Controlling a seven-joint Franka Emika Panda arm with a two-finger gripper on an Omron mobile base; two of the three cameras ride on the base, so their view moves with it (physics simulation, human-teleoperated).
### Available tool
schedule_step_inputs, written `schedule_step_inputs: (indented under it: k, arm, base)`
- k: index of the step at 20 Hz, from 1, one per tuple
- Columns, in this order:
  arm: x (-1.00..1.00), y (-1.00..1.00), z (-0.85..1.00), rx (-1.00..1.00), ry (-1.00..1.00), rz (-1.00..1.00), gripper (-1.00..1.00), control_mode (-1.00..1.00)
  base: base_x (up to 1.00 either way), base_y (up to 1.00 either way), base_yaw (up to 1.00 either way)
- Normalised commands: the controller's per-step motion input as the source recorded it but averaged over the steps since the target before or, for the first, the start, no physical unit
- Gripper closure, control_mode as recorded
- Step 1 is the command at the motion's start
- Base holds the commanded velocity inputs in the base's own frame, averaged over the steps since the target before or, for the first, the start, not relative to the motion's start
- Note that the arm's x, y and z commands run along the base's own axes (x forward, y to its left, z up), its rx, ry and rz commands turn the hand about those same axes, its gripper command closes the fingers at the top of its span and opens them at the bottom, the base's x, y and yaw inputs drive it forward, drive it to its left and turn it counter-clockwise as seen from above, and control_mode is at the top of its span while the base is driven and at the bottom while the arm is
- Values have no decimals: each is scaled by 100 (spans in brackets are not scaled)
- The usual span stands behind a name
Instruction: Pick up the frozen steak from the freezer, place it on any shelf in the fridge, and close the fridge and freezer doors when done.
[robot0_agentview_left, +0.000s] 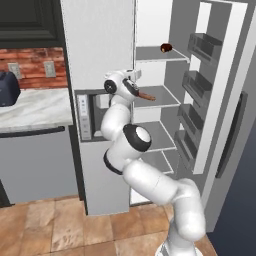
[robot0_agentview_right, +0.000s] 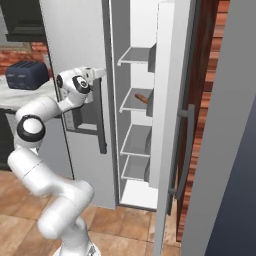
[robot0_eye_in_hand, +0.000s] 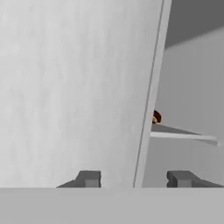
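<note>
Beside the closed freezer door (robot0_agentview_left: 97, 45), the claw (robot0_eye_in_hand: 133, 178) gapes empty

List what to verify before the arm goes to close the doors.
1. Gripper empty: ok, fingertips apart with nothing between them.
2. Steak stored: ok, it lies on a fridge shelf, below the shelf with the dark red item.
3. Left door shut: ok, it looks flush.
4. Right door shut: not ok, it stands wide open.
5. Hand clear of the right door's swing: cannot tell; it sits at the compartment's left edge.
</note>
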Motion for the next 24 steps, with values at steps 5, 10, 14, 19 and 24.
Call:
schedule_step_inputs:
  k: [5, 10, 14, 19, 24]
  arm:
    - [-77, 7, 41, 0, 2, 1, -100, -100]
    - [-74, 25, 100, 0, 0, 0, -100, -100]
    - [-69, 7, 100, 2, 6, 0, -100, -100]
    - [-100, -9, 37, 10, 17, 1, -100, -100]
    - [-100, -35, 0, 10, 16, 4, -100, -100]
  base:
    - [0, 0, 0]
    - [0, 0, 0]
    - [0, 0, 0]
    - [0, 0, 0]
    - [0, 0, 0]
